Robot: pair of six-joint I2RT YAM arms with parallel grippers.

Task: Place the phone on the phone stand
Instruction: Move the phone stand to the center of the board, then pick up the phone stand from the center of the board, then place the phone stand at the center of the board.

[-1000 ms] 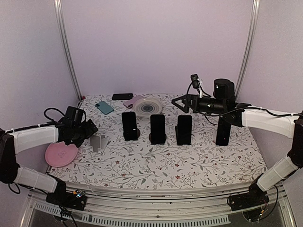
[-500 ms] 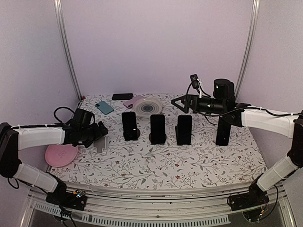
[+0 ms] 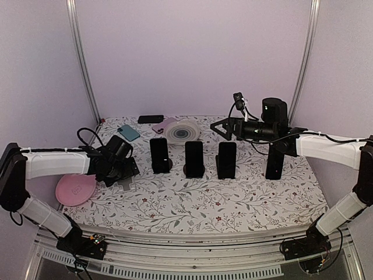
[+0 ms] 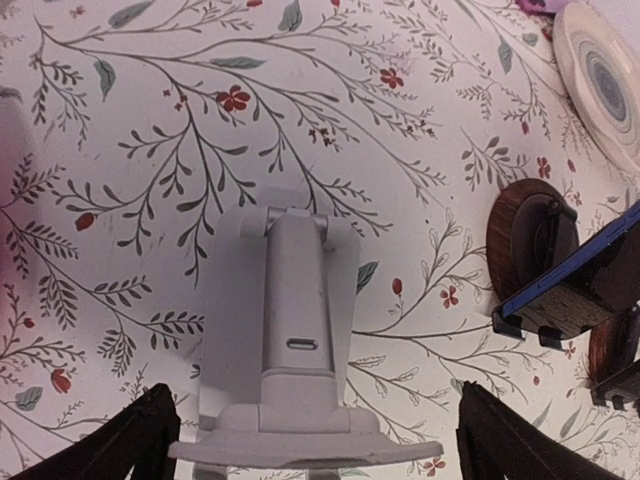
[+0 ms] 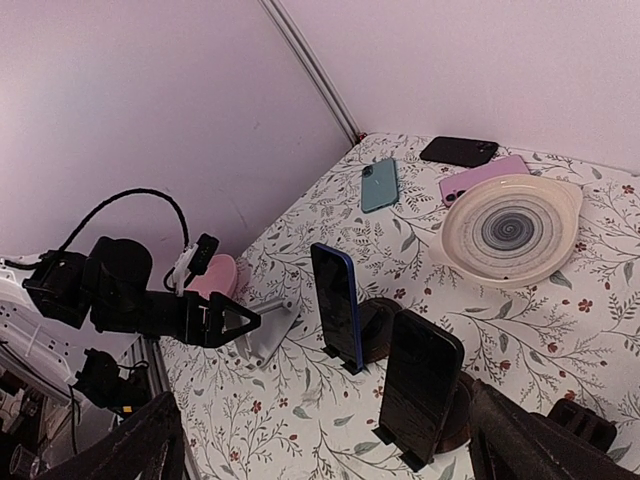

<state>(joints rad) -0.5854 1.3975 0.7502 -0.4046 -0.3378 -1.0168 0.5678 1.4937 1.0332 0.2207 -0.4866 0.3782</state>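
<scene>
Over the grey phone stand (image 4: 290, 300), the left gripper (image 4: 320, 440), wide-spread, apparently clear.

The table (image 3: 192, 204), covered in a white cloth printed with leafy sprigs and red flowers, carries a pink plate (image 3: 74, 189) at its left edge and an empty grey phone stand (image 4: 295, 350) near it. Across the middle stands a row of dark round-based stands (image 3: 159, 165) (image 3: 194, 170) (image 3: 227, 173), each propping an upright phone. Flat at the back lie a teal phone (image 3: 129, 132), a black phone (image 3: 150, 119) and a pink phone (image 5: 478, 180), the last just beside a cream plate with a spiral pattern (image 3: 182, 132).
</scene>
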